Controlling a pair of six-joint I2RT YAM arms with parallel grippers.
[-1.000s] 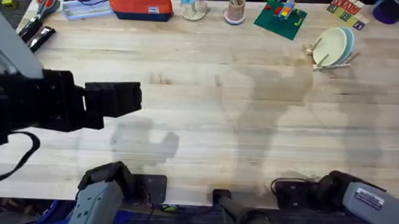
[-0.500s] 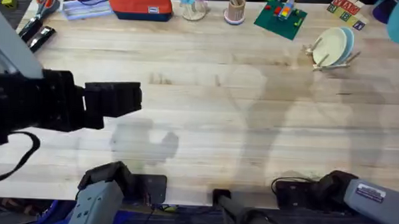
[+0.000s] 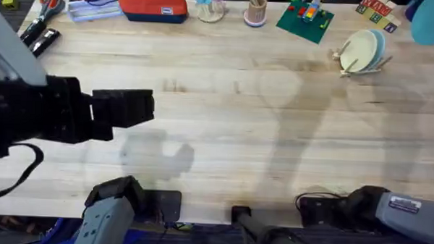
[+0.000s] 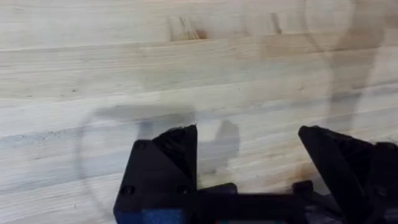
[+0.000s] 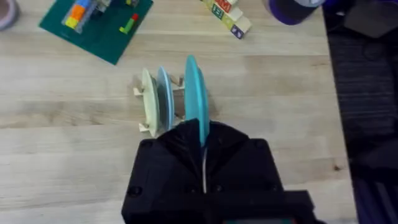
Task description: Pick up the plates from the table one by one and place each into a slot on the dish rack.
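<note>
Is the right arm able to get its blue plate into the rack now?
Probably yes. The right gripper holds the turquoise plate upright just beside the dish rack, where cream and light-blue plates already stand; nothing blocks the way.

Counting three plates: one cream plate (image 5: pixel 147 99) and one light blue plate (image 5: pixel 164 93) standing in one dish rack (image 5: pixel 176 107) at far right, one turquoise plate (image 5: pixel 195 93) sitting clamped in the right gripper (image 5: pixel 204 163).
</note>
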